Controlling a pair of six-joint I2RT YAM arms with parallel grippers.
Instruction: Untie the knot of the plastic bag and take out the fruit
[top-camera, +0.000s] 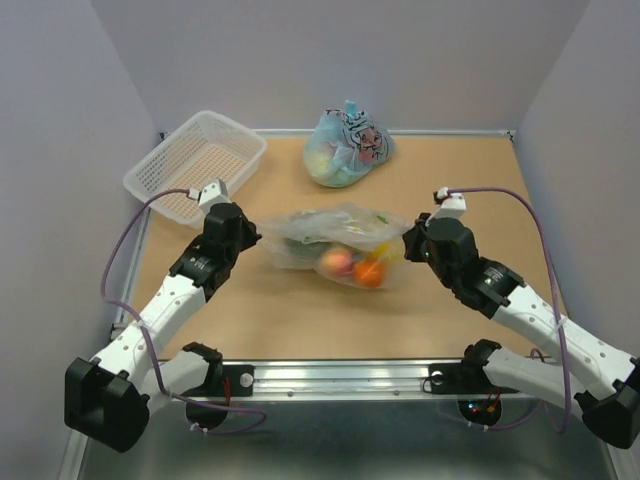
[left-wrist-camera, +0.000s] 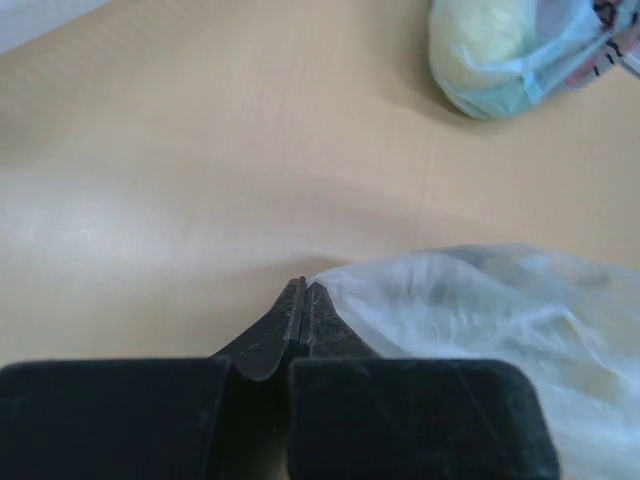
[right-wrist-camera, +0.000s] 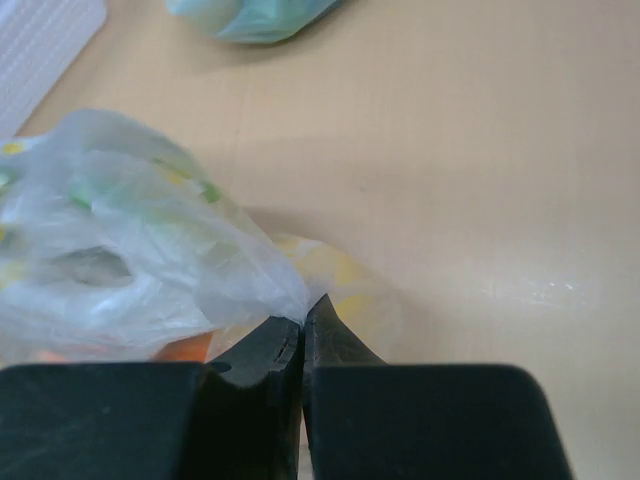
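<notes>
The see-through plastic bag (top-camera: 335, 240) lies in the middle of the table. Fruit shows through its film: a pink-orange peach (top-camera: 337, 262), an orange (top-camera: 369, 272) and something dark green (top-camera: 300, 243). My left gripper (top-camera: 258, 238) is at the bag's left end. Its jaws are shut, with the film's edge (left-wrist-camera: 345, 285) meeting their tips (left-wrist-camera: 303, 292). At the bag's right end, my right gripper (top-camera: 405, 248) is shut on a pinch of film (right-wrist-camera: 280, 290). A yellow fruit (right-wrist-camera: 340, 275) lies just beyond those tips (right-wrist-camera: 305, 318). The knot is not visible.
A light-blue bag with black cartoon print (top-camera: 347, 148) sits at the back centre. A white mesh basket (top-camera: 195, 165) stands at the back left. Grey walls close in the table on three sides, and a metal rail (top-camera: 340, 378) runs along the near edge.
</notes>
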